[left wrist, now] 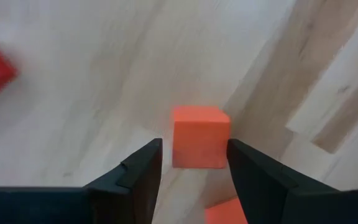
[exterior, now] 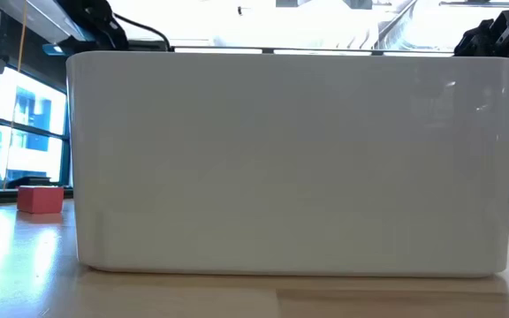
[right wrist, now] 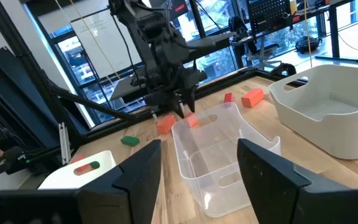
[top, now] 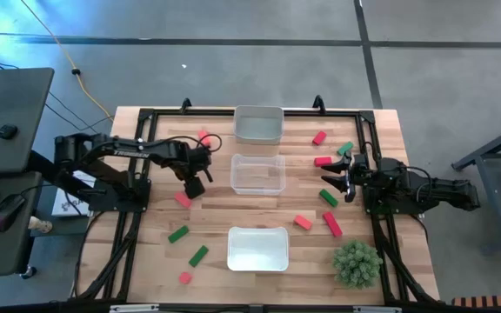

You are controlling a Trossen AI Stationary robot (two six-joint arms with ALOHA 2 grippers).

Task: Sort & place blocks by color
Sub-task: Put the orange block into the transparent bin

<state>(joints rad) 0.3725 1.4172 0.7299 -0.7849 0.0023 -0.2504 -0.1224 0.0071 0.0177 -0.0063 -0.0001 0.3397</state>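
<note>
A light wooden table point(top: 146, 261) carries three trays down its middle: a white tray point(top: 258, 249) at the near edge, a clear tray point(top: 258, 174) at the centre and another white tray point(top: 258, 124) at the far edge. A bushy green plant point(top: 357, 263) sits at the near right corner. The left gripper point(top: 195, 178) hangs just left of the clear tray, its fingers spread on either side of an orange-red block point(left wrist: 199, 137) without visibly touching it; seen from the left wrist, that block is a matte, square-edged brick on the wood. The right gripper point(top: 348, 180) waits to the right of the clear tray, its fingers spread with nothing between them. The remaining blocks lie scattered: two green bricks point(top: 178, 233) and a small red one point(top: 185, 278) on the left near side, a pink one point(top: 203, 136) at far left, and red and green bricks point(top: 328, 197) strewn around the right gripper.
</note>
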